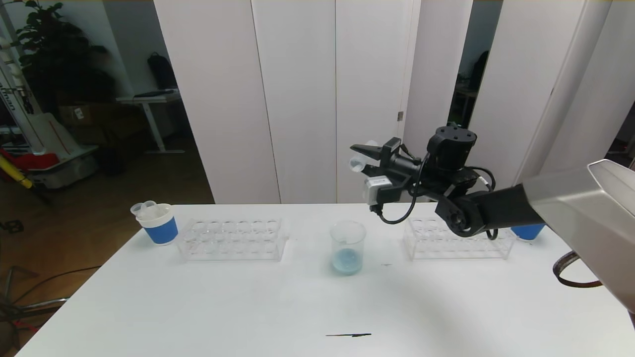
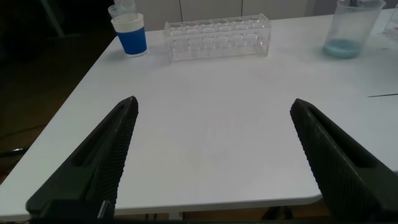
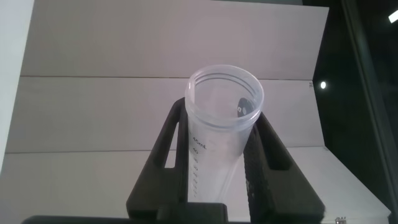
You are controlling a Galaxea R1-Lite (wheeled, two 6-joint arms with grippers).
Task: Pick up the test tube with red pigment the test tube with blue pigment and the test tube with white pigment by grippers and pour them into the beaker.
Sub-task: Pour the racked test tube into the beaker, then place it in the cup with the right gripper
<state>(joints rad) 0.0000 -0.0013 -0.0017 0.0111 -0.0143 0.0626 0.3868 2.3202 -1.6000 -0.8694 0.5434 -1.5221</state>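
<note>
My right gripper (image 1: 361, 157) is raised above the table, up and to the right of the beaker (image 1: 347, 248), and is shut on a clear graduated test tube (image 1: 356, 163). The tube lies nearly level with its open mouth pointing left. In the right wrist view the test tube (image 3: 211, 155) sits between the fingers of the right gripper (image 3: 221, 115), and no pigment shows inside it. The beaker holds pale blue liquid at its bottom. My left gripper (image 2: 214, 102) hangs open over the table's near edge, holding nothing. No tube with red, blue or white pigment is in view.
Two clear tube racks stand on the table, one left of the beaker (image 1: 233, 238) and one right (image 1: 456, 240). A blue-banded white cup (image 1: 158, 225) with empty tubes is at the far left. A second cup (image 1: 528, 230) is half hidden behind the right arm. A thin dark streak (image 1: 347, 335) lies near the front edge.
</note>
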